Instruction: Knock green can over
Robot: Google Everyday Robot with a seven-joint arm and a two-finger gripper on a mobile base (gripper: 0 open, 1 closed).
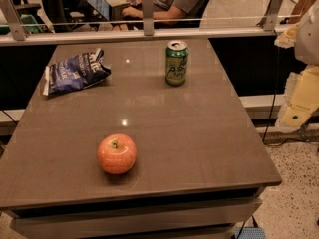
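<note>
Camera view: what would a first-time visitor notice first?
Probably the red apple, alone near the front edge of the brown table. Behind it, a green can stands upright at the far side, with a dark blue chip bag lying to its left. The robot's pale tool hangs beyond the table's right side.

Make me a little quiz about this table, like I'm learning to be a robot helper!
1. True or false: the green can stands upright.
2. What sits nearest the table's front edge? A) apple B) chip bag C) green can
3. Fill in: the gripper hangs off the table's ___ side, apart from everything on it.
Key: 1 true; 2 A; 3 right.
</note>
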